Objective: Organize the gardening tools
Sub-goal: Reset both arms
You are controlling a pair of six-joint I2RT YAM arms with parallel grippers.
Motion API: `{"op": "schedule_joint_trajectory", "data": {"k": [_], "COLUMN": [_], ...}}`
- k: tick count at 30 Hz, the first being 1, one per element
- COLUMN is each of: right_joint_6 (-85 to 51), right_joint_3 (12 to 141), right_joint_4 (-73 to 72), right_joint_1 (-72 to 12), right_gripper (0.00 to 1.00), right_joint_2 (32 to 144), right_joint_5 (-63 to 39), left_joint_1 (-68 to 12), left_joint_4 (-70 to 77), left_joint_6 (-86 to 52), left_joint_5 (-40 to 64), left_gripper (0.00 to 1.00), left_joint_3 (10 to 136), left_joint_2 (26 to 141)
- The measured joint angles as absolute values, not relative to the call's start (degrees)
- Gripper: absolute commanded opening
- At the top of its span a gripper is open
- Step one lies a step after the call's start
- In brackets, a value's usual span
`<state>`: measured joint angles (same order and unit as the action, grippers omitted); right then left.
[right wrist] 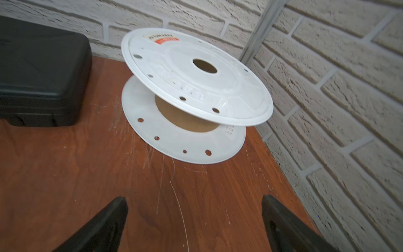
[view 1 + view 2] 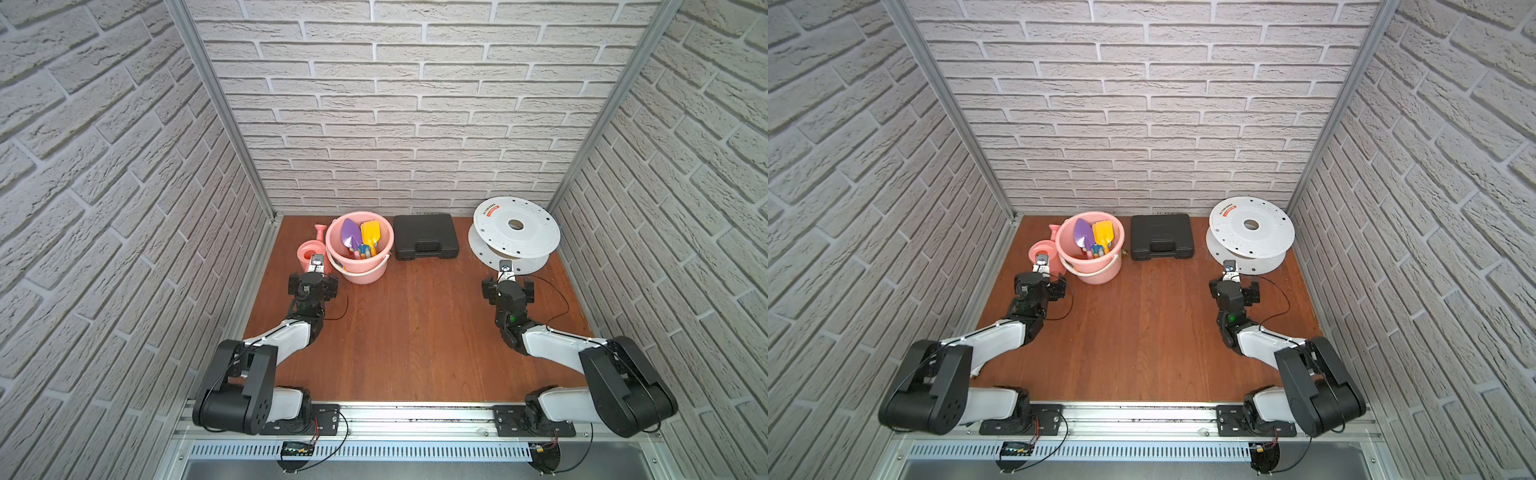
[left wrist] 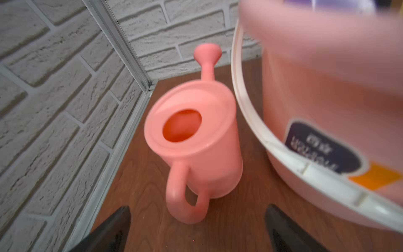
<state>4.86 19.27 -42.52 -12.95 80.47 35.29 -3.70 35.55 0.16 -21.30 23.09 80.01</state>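
Most of the small toy tools already stand in the round pink plastic bucket near the table's far-left corner. A purple trowel and a yellow spade show blade-up above its rim. The pink plastic watering can stands upright on the table just beside the bucket, between it and the left edge, with its spout toward the far edge.

It looks hollow, thin-walled and light, stiff enough to keep its shape but smooth, so a pinch on the round body would likely slip. The loop handle, which faces the left gripper, is probably the best place to take hold. It is narrow, and a grip through the loop cannot slide off. That gripper's jaws stand wide apart with the handle in line with the gap, clamped on nothing. The right gripper is likewise spread and empty, near the table's right edge in front of the big white round reel.

Room around the can is tight: the brick-patterned wall runs close along the left edge, and the bucket's white bail curves close by. Lifting straight up seems safest. The near half of the table is bare wood, while a black rectangular plastic case sits at the far edge between bucket and reel.
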Motion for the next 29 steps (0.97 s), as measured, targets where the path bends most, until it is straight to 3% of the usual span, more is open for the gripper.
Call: {"op": "schedule_joint_trajectory", "data": {"k": [11,29], "right_joint_6": [4.29,1.65], "right_joint_3": [14.57,21.65], "right_joint_4": [-62.67,-52.07], "right_joint_1": [-6.66,-3.86], "right_gripper": [0.99,0.99], "right_joint_2": [90.5,89.91], "right_joint_5": [21.17,15.27], "left_joint_1": [1.28,2.09], "left_joint_4": [48.56,49.76], "left_joint_6": [-0.3,-1.56], "left_joint_5": [-15.79,-12.6], "left_gripper": [0.98,0.98], "left_joint_3": [21.37,21.34], "left_joint_2": [88.44,88.88]}}
